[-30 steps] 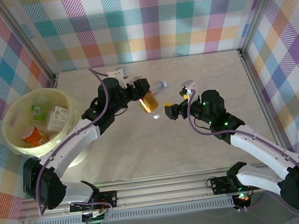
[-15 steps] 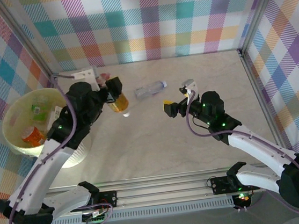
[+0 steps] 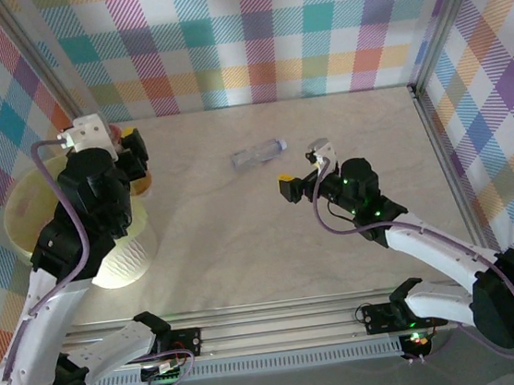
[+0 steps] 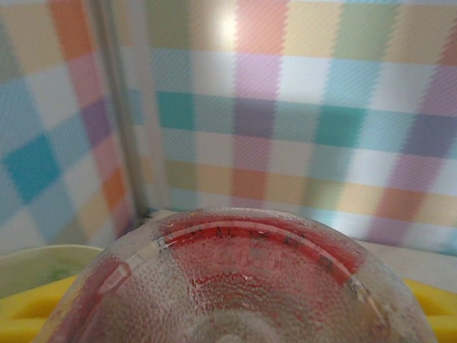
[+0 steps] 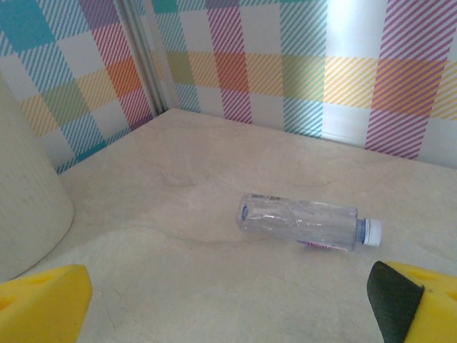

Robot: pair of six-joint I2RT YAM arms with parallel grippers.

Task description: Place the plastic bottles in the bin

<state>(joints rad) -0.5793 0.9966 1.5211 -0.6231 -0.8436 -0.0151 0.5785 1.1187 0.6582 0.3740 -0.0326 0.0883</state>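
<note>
One orange bottle [image 3: 142,181] clamped in left hand [image 3: 131,163] at bin [image 3: 127,254] rim; right hand [image 3: 304,170] wide, empty.

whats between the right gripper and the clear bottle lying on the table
Bare table lies between the open right gripper and the clear bottle; the right wrist view shows that stretch plainly.

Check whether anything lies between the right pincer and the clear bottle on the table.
Nothing visible does. The right pincer, jaws open, faces the clear bottle, which lies on its side, and just a stretch of table runs between them.
</note>
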